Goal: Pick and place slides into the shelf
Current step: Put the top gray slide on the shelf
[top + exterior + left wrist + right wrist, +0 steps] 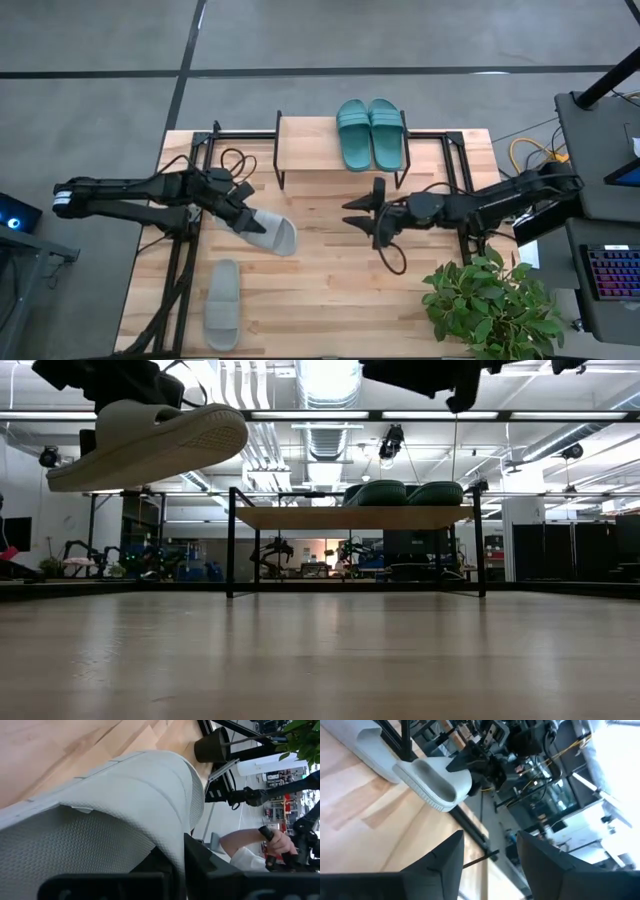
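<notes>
High view first: large wooden table point(330, 280) filling the middle, pale planks, black frame rails along both sides. Toward its far edge, the shelf point(320, 150), a low rack with a light plank top on thin black legs, seen level in the low view point(350, 517) standing well back on the table. On the right part of that plank, the teal-green pair point(371, 133) side by side, toes toward the far edge, touching or nearly so; two rounded green humps in the low view point(405, 493). Leafy potted plant point(487, 308) at the table's near right corner. Left arm reaching in from the left, left gripper point(243, 216) closed tight on one light grey slide point(268, 233), held by the strap and lifted clear of the table, sole up high in the low view point(150, 442), tilted; ribbed grey strap filling the left wrist view point(110, 820). Second grey slide point(222, 304) flat on the table near the front left edge, well apart from the shelf. Right arm stretched in from the right, right gripper point(362, 215) in front of the shelf, fingers spread apart and holding nothing, as in the right wrist view point(487, 855). Beyond the table in the left wrist view, a person's hand point(277, 842) on a handle.
</notes>
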Motion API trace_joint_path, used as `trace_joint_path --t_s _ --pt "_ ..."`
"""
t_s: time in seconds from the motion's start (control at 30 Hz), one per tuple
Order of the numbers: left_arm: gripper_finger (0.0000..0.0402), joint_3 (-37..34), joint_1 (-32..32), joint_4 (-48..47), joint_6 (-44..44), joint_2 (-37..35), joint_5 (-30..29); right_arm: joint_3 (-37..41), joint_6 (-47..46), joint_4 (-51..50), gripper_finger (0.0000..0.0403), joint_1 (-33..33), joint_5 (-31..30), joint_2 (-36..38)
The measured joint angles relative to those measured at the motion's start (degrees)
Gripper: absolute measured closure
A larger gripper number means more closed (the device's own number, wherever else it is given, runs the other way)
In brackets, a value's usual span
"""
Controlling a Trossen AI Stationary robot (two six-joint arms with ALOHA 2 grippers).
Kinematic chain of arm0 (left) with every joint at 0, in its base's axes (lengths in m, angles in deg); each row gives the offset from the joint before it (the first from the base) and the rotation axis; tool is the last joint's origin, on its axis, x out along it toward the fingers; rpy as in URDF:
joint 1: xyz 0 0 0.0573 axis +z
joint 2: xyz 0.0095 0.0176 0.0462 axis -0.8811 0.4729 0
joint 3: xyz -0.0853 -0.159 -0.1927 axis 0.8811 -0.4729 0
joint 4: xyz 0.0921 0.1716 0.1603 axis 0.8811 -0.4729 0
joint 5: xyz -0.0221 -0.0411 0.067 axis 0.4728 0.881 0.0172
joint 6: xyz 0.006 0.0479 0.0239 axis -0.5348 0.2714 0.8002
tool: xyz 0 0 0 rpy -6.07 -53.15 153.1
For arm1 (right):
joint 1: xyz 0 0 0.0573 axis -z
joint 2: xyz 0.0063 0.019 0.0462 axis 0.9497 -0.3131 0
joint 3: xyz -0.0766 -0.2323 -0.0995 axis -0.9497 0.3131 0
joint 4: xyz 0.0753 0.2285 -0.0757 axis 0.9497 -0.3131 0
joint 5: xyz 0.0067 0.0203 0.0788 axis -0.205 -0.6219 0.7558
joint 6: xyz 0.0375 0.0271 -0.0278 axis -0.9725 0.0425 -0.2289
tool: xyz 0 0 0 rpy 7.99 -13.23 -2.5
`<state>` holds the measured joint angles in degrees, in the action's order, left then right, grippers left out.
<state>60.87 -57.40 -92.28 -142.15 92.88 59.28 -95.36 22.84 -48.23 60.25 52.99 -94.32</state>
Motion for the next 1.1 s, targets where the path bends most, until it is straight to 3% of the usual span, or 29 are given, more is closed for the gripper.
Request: trace_joint_path --t_s 0.37,0.67,0.83,1.1 --pt "0.0401 0.00 0.00 0.13 -0.09 0.14 1.16 -0.30 13.14 1.83 0.0202 -2.58 0.10 -1.15" --pt "0.0401 0.02 0.00 1.26 -0.28 1.11 1.15 -4.05 15.76 -2.98 0.0202 -4.87 0.25 -4.30" --pt "0.0401 0.02 0.00 6.35 -1.99 2.15 1.66 -7.19 15.60 -8.38 0.0202 -4.87 -0.29 -7.92" --pt "0.0402 2.01 0.12 9.87 -4.60 6.75 2.30 -10.54 14.40 -10.70 0.0202 -5.09 -7.97 -9.05"
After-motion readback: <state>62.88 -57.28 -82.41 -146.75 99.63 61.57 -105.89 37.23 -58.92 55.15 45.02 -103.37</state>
